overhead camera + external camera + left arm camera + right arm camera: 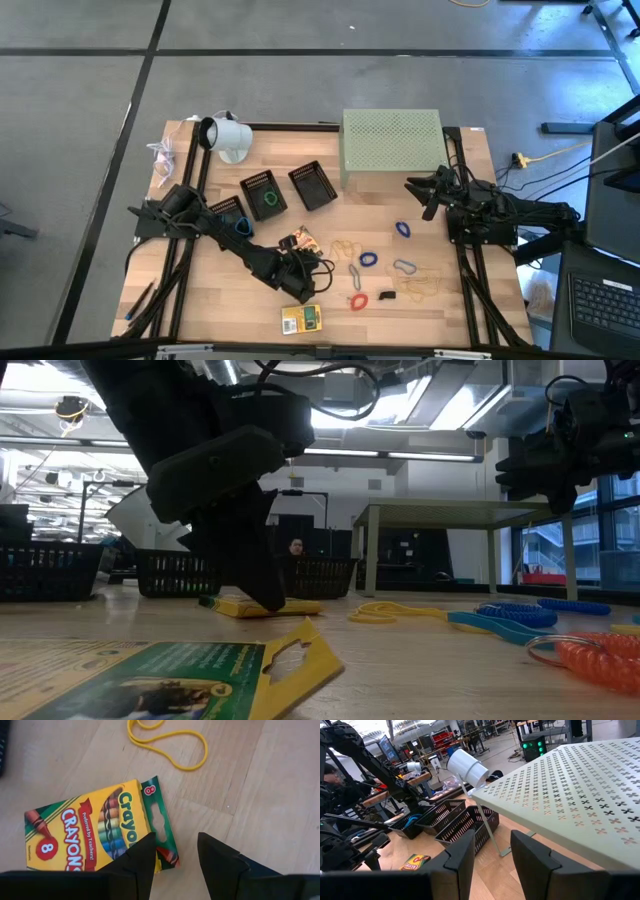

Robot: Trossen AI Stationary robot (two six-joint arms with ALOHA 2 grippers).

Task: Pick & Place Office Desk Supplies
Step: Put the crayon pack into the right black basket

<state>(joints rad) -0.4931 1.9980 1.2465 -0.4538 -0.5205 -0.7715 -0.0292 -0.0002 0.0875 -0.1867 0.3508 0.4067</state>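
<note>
A yellow crayon box (95,832) lies flat on the wooden table, also in the high view (300,240). My left gripper (175,842) is open and low over its hang-tab end, one finger above the box and one above bare wood. It also shows in the high view (298,256). A second yellow packet (302,318) lies near the front edge. My right gripper (428,195) is open and empty, raised beside the pale green stand (392,148). Loose blue (402,229), red (357,300) and tan (345,245) rubber bands, metal clips (403,266) and a black binder clip (386,295) lie between the arms. My left gripper has one fingertip (145,847) over the crayon box's tab end (157,822), coming from above and pointing down. I cannot tell whether it touches the box. The box lies flat on the table.
Three black baskets (263,193) stand in a row at mid-table; one holds a green band, another a blue one. A white cup-like object (225,135) lies at the far left. A yellow band (170,745) lies just beyond the crayon box.
</note>
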